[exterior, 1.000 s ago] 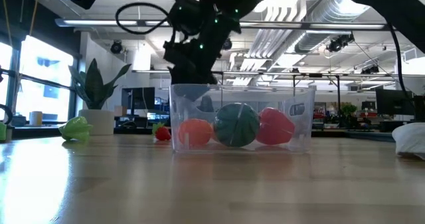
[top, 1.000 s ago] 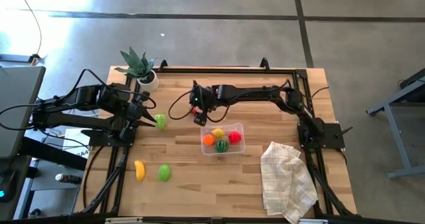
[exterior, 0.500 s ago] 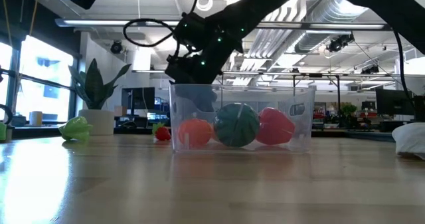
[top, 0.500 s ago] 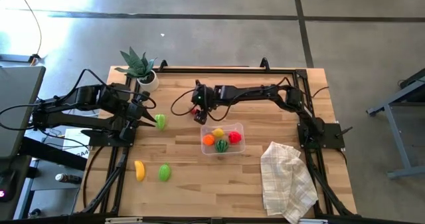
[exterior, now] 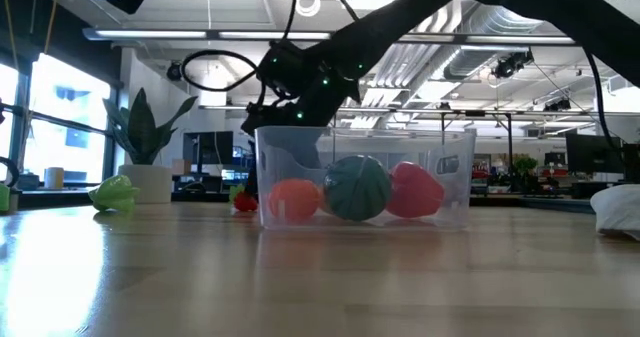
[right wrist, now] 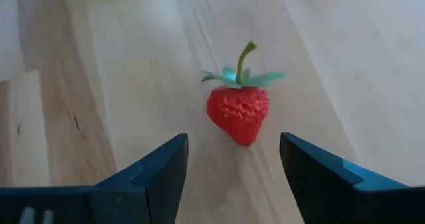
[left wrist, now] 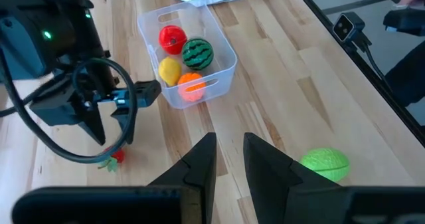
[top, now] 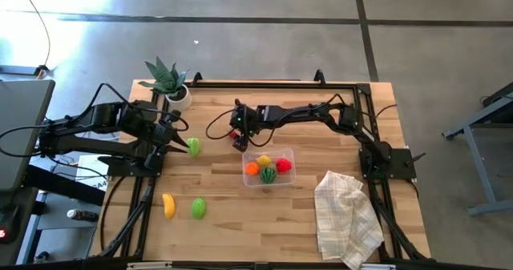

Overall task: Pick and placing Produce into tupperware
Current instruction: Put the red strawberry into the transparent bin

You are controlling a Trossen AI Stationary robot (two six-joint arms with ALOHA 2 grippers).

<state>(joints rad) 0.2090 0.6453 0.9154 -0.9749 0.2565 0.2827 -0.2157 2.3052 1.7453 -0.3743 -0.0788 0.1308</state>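
Observation:
A tiny red strawberry (right wrist: pixel 238 111) with a green stalk lies on the wooden table, left of the clear tupperware (top: pixel 286 154). My right gripper (right wrist: pixel 232 145) is open and slants down over it, with one finger on either side and neither touching; it also shows as my right gripper (top: pixel 238 140) in the high view. The tupperware holds an orange (top: pixel 252 168), a lemon (top: pixel 263 159), a watermelon (top: pixel 268 175) and a red pepper (top: pixel 283 166). My left gripper (left wrist: pixel 230 139) waits at the table's left beside a green piece (left wrist: pixel 325 164), with a narrow gap between its fingers and nothing in it.
A banana (top: pixel 168 205) and another green piece (top: pixel 198 208) lie near the front left. A potted plant (top: pixel 166 79) stands at the far left corner. A white checked cloth (top: pixel 346 218) lies at the front right. A black frame (top: pixel 272 83) runs along the table's far edge.
My right gripper has sunk toward the table, down behind the tupperware's left end, and has come in over the strawberry.

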